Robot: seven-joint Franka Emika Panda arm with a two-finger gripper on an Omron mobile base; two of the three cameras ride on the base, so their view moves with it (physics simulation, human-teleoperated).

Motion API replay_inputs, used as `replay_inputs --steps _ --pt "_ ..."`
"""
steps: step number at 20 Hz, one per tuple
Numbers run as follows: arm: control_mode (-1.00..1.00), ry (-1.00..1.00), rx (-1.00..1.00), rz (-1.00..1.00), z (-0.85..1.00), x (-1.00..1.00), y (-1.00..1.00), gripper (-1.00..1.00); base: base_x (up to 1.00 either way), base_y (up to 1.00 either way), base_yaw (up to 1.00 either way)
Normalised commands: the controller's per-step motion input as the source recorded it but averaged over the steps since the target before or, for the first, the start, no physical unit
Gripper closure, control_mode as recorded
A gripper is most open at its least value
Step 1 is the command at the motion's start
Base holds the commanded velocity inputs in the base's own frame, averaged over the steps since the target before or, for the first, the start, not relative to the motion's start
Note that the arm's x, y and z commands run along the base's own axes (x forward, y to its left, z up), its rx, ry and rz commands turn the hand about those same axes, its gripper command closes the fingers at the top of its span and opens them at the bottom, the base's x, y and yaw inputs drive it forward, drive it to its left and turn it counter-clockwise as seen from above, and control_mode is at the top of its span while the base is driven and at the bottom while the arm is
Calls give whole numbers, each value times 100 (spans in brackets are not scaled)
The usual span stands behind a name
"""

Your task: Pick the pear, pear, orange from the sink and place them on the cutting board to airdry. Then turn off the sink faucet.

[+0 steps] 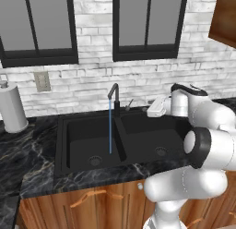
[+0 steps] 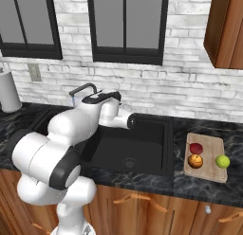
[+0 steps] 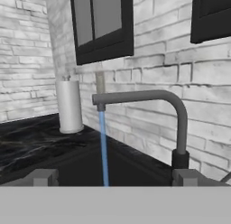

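The dark red pear, the orange and the yellow-green pear lie on the tan cutting board, on the counter right of the black sink. Both basins of the sink hold no fruit. A blue stream of water runs from the black gooseneck faucet into the left basin. Its thin lever stands at the base. My gripper hovers over the right basin, just right of the faucet. It is open and holds nothing, fingertips wide apart.
A paper towel roll stands on the dark marble counter far left of the sink. A wall outlet sits on the white brick wall under two dark windows. A wooden upper cabinet hangs above the cutting board.
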Motion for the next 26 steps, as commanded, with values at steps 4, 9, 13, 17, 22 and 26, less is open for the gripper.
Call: replay_inputs --steps 4,9,13,17,22,26 --pt "-100 0 1 4 -12 29 -7 -100 0 0 0" --pt "-100 0 3 7 -10 36 0 -100 0 0 0" --pt "-100 0 3 8 -9 26 0 -100 0 0 0" --pt "-100 1 1 9 -20 25 0 -100 0 0 0" --pt "-100 1 0 9 -17 24 1 -100 0 0 0" --pt "-100 0 0 8 -14 26 1 -100 0 0 0"
